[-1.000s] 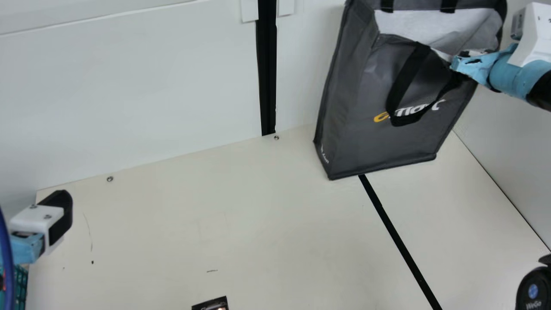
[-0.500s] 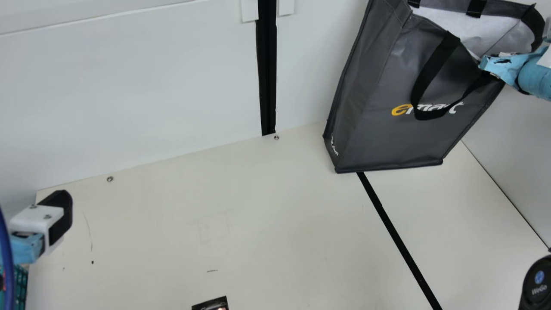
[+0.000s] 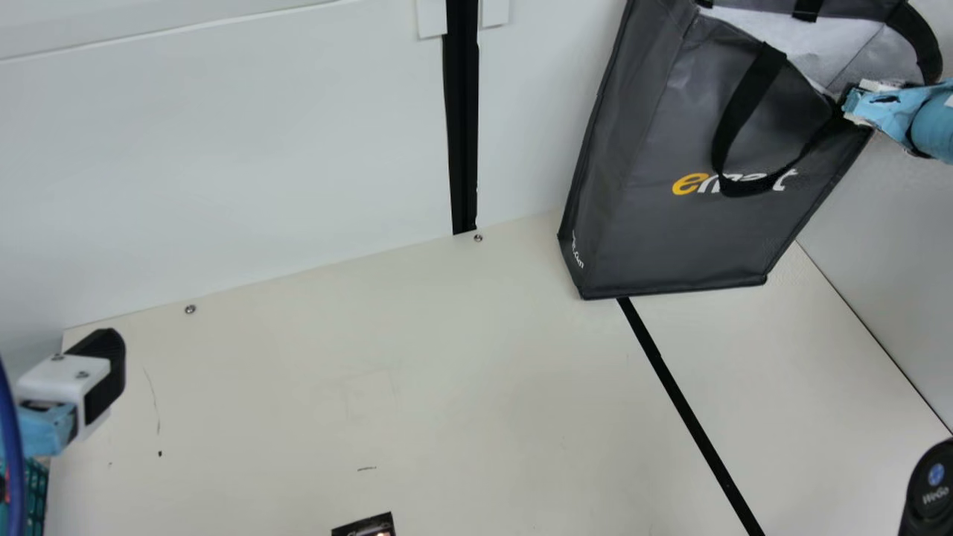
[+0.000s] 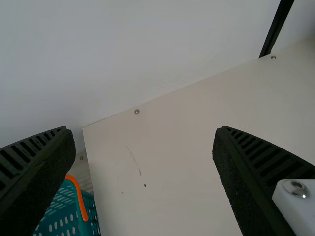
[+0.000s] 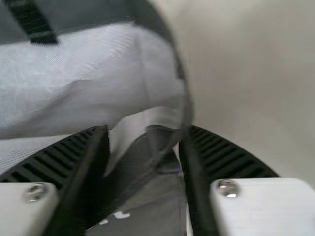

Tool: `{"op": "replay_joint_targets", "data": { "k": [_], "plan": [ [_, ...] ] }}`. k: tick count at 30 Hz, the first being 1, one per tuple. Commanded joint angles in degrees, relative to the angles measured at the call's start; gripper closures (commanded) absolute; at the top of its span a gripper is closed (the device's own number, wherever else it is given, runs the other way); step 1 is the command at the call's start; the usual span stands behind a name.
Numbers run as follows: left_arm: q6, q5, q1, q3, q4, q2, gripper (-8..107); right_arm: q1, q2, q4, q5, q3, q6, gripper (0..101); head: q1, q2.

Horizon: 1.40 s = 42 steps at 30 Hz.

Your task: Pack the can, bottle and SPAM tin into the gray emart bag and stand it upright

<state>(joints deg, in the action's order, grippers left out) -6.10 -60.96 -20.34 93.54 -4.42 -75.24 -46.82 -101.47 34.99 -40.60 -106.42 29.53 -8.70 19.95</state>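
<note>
Yellow and white lettering runs across the front of the gray emart bag (image 3: pixel 655 223), partly covered by a drooping black strap (image 3: pixel 744 93), with smaller white print low on its narrow side. The bag stands mouth-up on the bench (image 3: pixel 461 372) by the back wall (image 3: pixel 223 149), toward the main view's right, its pale lining (image 3: pixel 811 45) showing.

The right gripper (image 3: pixel 855 104) is at the bag's rim; in the right wrist view its fingers (image 5: pixel 202 162) are apart, with a folded corner of the gray fabric between them.

The left gripper (image 3: pixel 110 366) is well apart from the bag, at the main view's left; the left wrist view shows its fingers (image 4: pixel 246 172) spread wide, with nothing held between them. Near it is a teal basket (image 4: pixel 74 223) with an orange handle (image 4: pixel 78 196), and a blue cable (image 3: pixel 10 447) passes in front of the basket.

A black strip (image 3: pixel 692 417) crosses the bench from the bag's base. A small black item with pale print (image 3: pixel 365 528) is cut off at the main view's bottom edge, and a rounded black part (image 3: pixel 931 487) bearing a blue emblem and white writing is at the lower right.
</note>
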Motion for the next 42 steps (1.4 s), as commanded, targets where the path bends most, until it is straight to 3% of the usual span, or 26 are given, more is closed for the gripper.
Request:
{"op": "replay_joint_targets", "data": {
  "k": [1,8,28,42],
  "plan": [
    [0.0,0.0,0.0,0.0,0.0,0.0,9,0.0,0.0,0.5,-0.4,-0.7,0.1,28,-1.3,0.0],
    [0.0,0.0,0.0,0.0,0.0,0.0,9,0.0,0.2,1.9,-1.2,-3.3,0.7,6,-1.3,0.0],
    [0.0,0.0,0.0,0.0,0.0,0.0,9,2.9,2.0,7.0,-4.4,-8.4,3.4,6,-1.3,0.0],
    [0.0,0.0,0.0,0.0,0.0,0.0,9,9.4,4.6,11.0,-7.5,-6.1,6.0,6,-1.3,0.0]
  ]
}}
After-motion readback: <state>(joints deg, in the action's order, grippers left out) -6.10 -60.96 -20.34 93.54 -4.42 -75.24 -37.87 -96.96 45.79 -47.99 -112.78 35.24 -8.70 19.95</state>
